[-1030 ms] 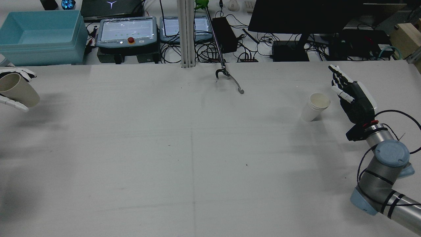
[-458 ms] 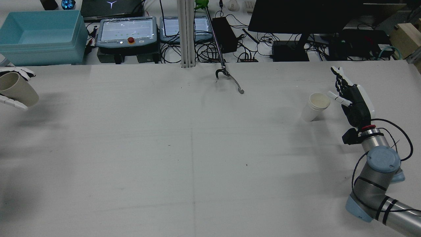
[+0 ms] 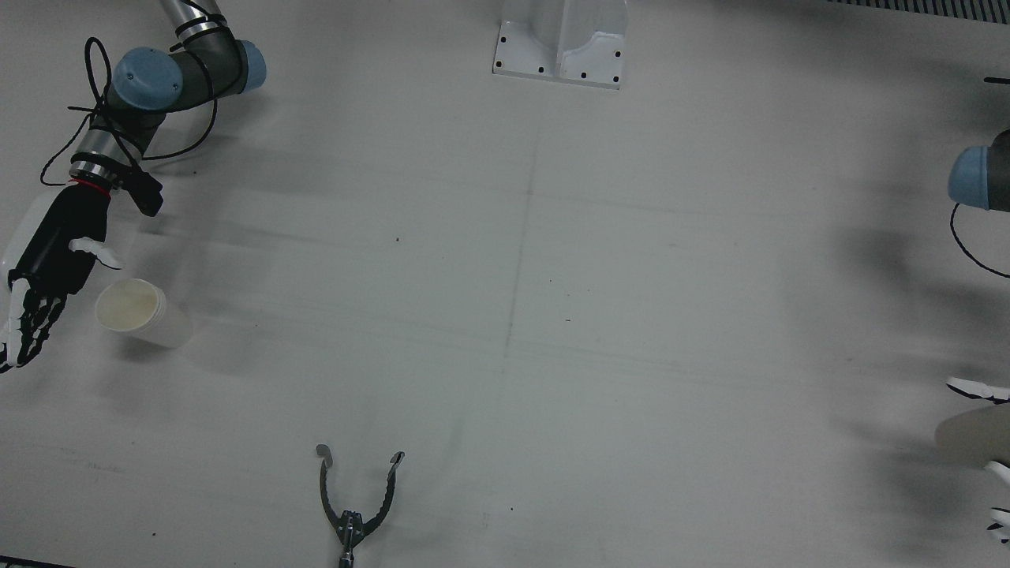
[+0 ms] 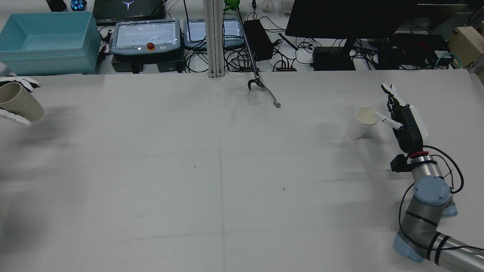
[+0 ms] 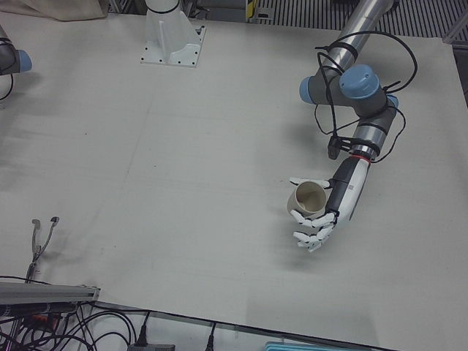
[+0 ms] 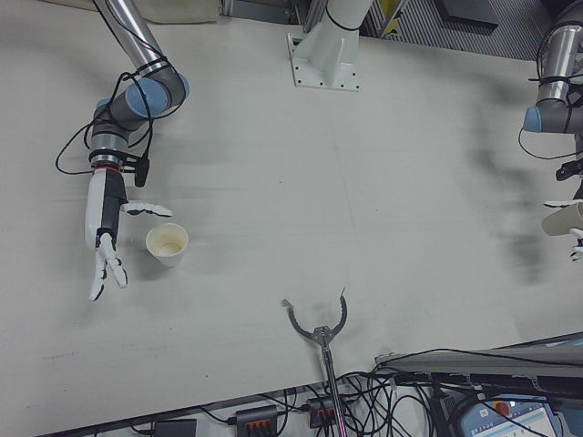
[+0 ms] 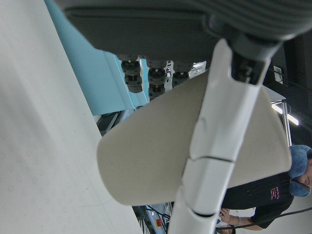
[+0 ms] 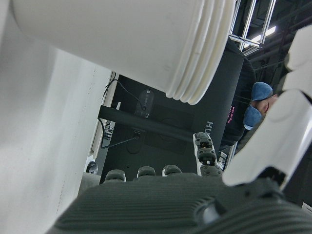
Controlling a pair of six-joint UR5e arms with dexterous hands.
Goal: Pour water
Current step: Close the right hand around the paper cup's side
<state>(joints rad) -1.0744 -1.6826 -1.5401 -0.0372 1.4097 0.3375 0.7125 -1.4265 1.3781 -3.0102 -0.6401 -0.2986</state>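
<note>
Two cups to track. From the front view: found the right hand [image 3: 47,268] spread wide, holding nothing, with the white cup [image 3: 142,313] just beside its palm; caught the left hand [image 3: 978,388] at the frame edge, wrapped around the beige cup [image 3: 974,438].

From the rear view: saw the thumb reaching to the white cup's rim, could not tell if touching; saw the beige cup tilted in the left hand's grip.

From the left hand view: confirmed fingers [image 7: 219,146] closed across the beige cup.

Judged risks: could tip the light white cup if the thumb pushed before the fingers wrapped; could split what looked like nested cups; could spill from the tilt, contents unseen.

Worked over a bare white table [image 4: 227,170], tongs [image 4: 264,92] well apart from both hands; beyond, a blue bin [image 4: 45,41], pendants [image 4: 145,36], a monitor [image 4: 359,15]
</note>
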